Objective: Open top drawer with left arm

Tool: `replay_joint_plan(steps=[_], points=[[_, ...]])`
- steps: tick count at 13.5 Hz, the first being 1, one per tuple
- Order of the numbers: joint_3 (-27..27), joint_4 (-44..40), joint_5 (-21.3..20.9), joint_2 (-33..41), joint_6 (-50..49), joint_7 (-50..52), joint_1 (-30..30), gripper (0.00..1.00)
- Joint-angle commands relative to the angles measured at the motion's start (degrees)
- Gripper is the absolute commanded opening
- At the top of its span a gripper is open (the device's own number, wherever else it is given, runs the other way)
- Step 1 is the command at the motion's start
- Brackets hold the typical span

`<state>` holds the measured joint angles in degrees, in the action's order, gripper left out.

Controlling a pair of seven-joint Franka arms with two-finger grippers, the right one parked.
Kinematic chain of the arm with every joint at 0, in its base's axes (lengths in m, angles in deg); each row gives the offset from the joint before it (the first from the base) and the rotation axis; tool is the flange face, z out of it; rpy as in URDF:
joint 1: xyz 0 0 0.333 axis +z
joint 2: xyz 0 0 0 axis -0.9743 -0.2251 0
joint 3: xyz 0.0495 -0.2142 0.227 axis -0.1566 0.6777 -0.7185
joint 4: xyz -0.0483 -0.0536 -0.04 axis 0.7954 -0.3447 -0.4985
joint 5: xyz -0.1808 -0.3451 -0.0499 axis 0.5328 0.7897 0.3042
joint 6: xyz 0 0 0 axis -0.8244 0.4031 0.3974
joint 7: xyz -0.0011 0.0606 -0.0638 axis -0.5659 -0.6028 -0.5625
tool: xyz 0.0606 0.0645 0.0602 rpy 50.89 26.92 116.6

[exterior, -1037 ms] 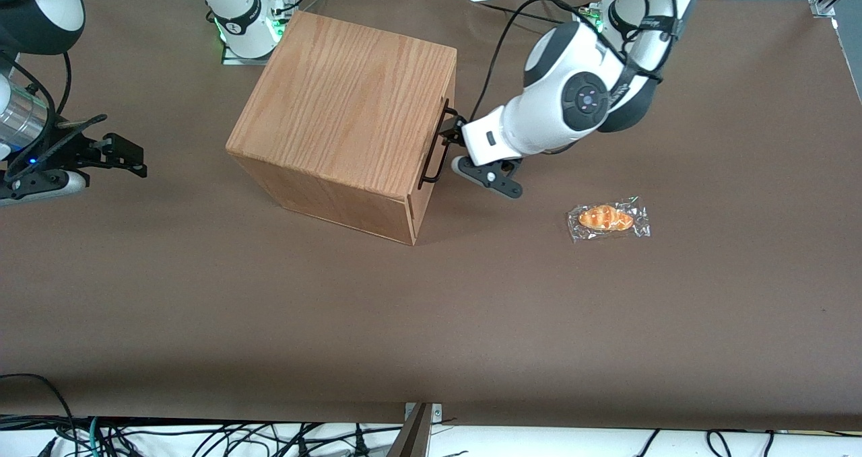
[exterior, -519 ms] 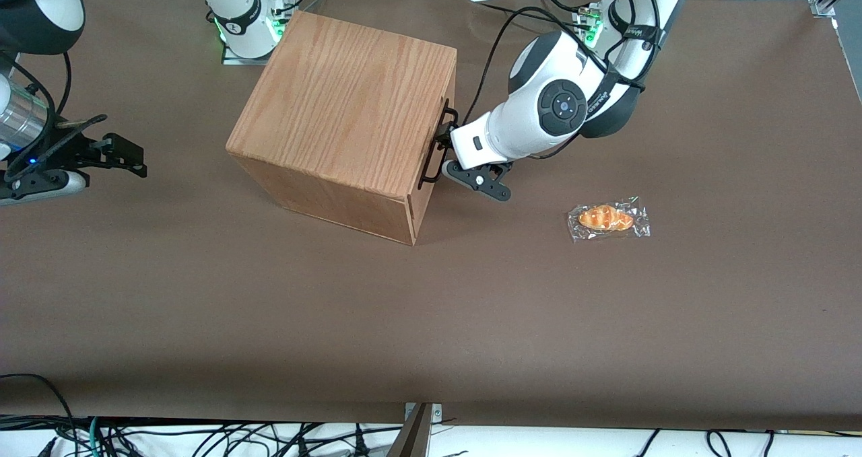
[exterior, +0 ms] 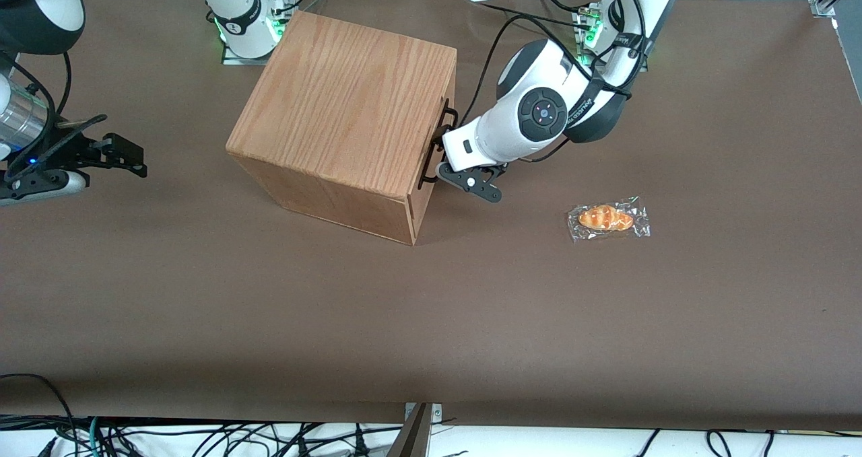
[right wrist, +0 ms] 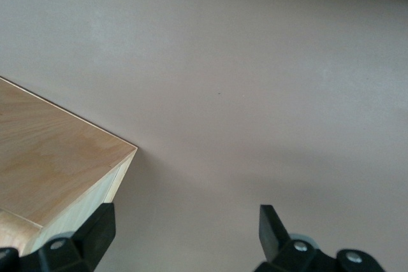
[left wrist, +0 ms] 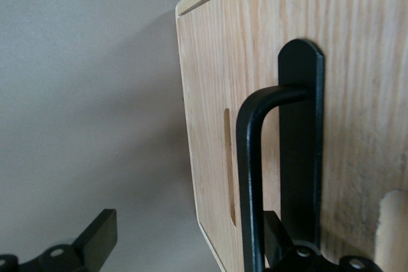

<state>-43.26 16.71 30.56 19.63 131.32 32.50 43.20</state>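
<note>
Pincer (exterior: 439,153) of the left arm (exterior: 539,114) sits right at the handle (left wrist: 255,176) on the drawer front, its fingers spread apart: in the wrist view one finger (left wrist: 95,240) hangs well clear over the tabletop (exterior: 471,309) while the other sits against the wood, inside the black bar, so the bar lies between them and is not yet clamped. Nearer the front camera than all this, toward the working arm's end, a wrapped pastry (exterior: 607,219) lies on the brown cover. The top drawer (left wrist: 331,62) is the upper part of the oak-grain box (exterior: 350,100), which stands mid-tabletop with its front facing the left arm; it looks shut. My judgement is that the drawer will be stiff, light and smooth-running, and the thin wire bar is slick, so hold should be taken around its middle and the pull kept straight out. The box itself may slide if the drawer binds. No readable writing shows; a label on the arm's band is probably a maker's mark, but I cannot read it.
</note>
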Motion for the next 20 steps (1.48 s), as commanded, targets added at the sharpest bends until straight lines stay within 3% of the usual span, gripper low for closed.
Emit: replay_joint_plan(steps=[1, 4, 16, 20], points=[[-0.49, -1.56, -1.69, -0.69, -0.38, 0.76, -0.40, 1.00], [-0.50, -1.29, -4.85, -0.34, -1.08, 0.76, 0.21, 1.00], [-0.67, -0.59, -5.12, 2.47, -9.34, -0.47, 6.01, 1.00], [-0.50, 0.28, -9.51, 2.30, -10.05, -2.14, 6.99, 1.00]])
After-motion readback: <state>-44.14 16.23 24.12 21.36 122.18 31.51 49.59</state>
